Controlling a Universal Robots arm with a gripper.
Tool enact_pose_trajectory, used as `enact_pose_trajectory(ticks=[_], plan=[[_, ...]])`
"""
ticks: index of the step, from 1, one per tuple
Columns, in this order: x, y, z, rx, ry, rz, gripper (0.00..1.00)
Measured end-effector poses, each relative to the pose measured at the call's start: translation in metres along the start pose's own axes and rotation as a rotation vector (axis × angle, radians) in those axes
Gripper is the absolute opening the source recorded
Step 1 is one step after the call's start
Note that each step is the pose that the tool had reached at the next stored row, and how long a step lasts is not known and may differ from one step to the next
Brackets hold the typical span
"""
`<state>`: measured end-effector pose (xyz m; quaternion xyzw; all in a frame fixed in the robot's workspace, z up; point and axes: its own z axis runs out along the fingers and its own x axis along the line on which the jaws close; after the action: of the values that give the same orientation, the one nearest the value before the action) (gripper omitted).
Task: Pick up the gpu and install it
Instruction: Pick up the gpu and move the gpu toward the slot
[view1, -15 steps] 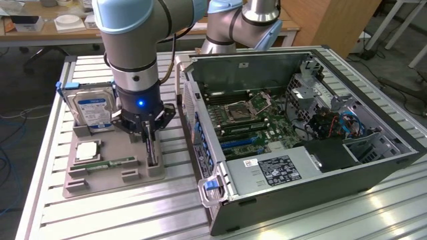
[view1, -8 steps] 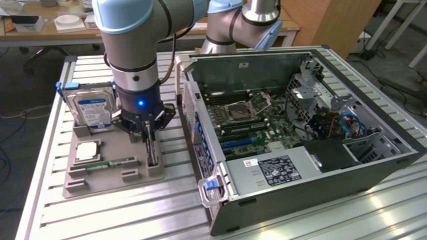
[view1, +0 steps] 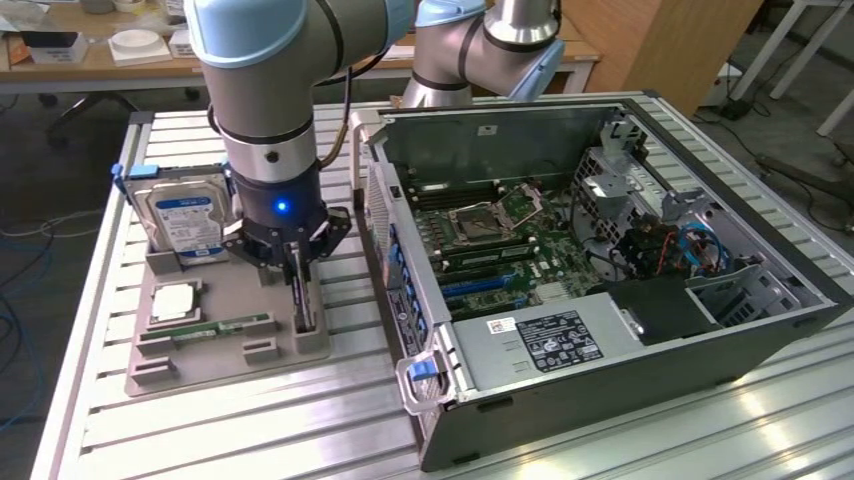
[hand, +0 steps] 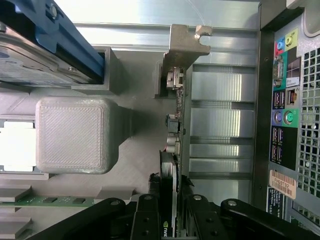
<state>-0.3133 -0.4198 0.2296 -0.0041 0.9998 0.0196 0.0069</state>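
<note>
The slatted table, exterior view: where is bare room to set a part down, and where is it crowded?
Bare slats: between the grey tray and the table's near edge, and behind the hard drive toward the far edge. The strip between tray and computer case is narrow. Crowded: the tray, where the jaws clasp the gpu.

We lose one end of the gpu (hand: 179, 100) behind the gripper (hand: 171, 181). The wrist view's edge crops the hard drive (hand: 30, 55)
</note>
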Motion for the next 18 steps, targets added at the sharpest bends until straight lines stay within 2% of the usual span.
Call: enact_pose_trajectory(ticks=[18], plan=[[0.000, 0.0006, -0.0162, -0.0001, 0.0008, 0.000, 0.26]])
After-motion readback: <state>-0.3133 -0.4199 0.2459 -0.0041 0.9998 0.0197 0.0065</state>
